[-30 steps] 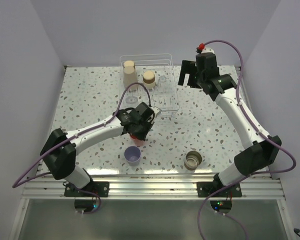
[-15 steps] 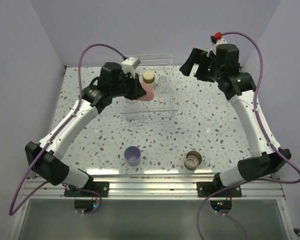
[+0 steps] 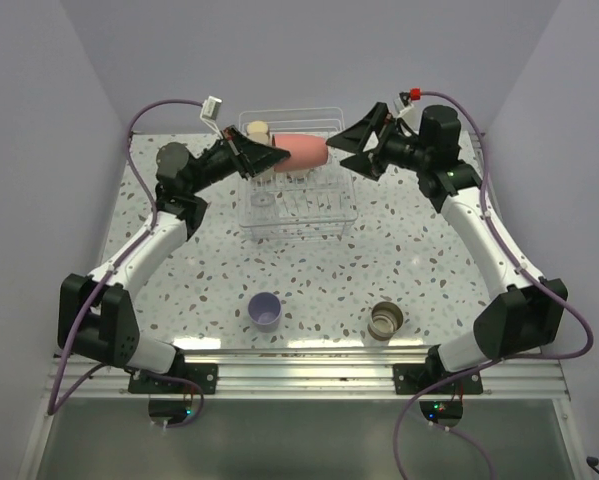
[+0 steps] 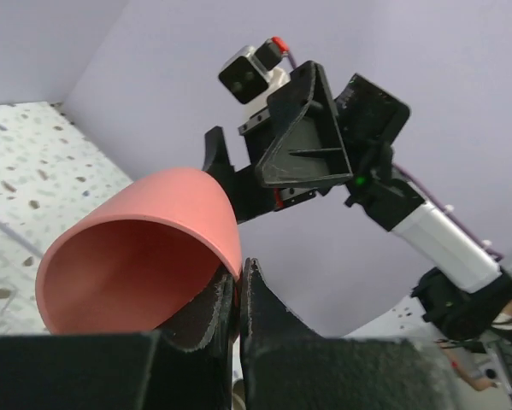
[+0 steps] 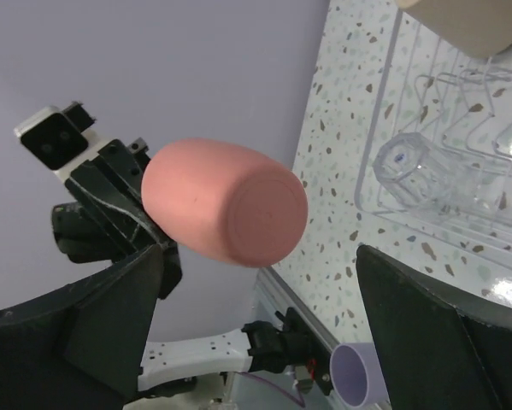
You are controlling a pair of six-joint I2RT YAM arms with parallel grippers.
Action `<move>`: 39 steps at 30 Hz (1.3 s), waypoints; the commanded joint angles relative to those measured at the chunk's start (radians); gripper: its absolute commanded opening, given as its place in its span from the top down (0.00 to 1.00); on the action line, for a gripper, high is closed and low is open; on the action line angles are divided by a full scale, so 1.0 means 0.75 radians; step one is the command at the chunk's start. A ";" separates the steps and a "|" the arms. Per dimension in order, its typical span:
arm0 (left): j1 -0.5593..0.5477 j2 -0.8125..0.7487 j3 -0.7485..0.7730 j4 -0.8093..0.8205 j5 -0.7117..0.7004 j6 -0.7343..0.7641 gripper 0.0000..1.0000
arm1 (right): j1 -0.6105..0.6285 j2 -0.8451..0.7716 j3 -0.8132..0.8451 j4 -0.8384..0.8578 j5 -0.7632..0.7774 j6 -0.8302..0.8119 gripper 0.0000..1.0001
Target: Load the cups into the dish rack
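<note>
My left gripper (image 3: pixel 270 160) is shut on the rim of the coral-red cup (image 3: pixel 301 152), holding it on its side in the air above the back of the white wire dish rack (image 3: pixel 347 214). The left wrist view shows one finger inside the cup (image 4: pixel 140 256) and one outside. My right gripper (image 3: pixel 355 151) is open and apart from the cup, its fingers facing the cup's base (image 5: pixel 260 213). A beige cup (image 3: pixel 257 130) and a clear glass (image 5: pixel 420 175) stand in the rack. A lavender cup (image 3: pixel 266 311) and a tan brown-rimmed cup (image 3: pixel 386 321) sit near the front edge.
The rack (image 5: pixel 368 128) has thin upright prongs and stands at the back middle of the speckled table (image 3: pixel 419 250). Lilac walls close the back and both sides. Both arms reach up over the rack from either side.
The left arm carried the coral-red cup from the table in front of the rack up over it and turned it sideways. The right gripper swung left to face the cup's base.
</note>
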 commanded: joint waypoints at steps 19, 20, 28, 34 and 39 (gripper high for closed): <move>0.012 0.196 -0.085 0.874 -0.038 -0.532 1.00 | 0.102 0.100 0.099 0.332 -0.105 0.233 0.04; 0.014 0.202 -0.081 0.881 -0.038 -0.536 1.00 | 0.108 0.102 0.104 0.336 -0.103 0.233 0.06; 0.014 0.221 -0.087 0.797 -0.040 -0.501 0.96 | 0.125 0.131 0.128 0.373 -0.105 0.221 0.65; 0.016 0.159 -0.077 0.456 0.005 -0.301 0.44 | 0.100 0.129 0.191 0.145 -0.076 0.074 0.87; 0.032 0.071 -0.058 -0.002 -0.018 -0.011 0.24 | 0.035 0.155 0.393 -0.289 0.052 -0.231 1.00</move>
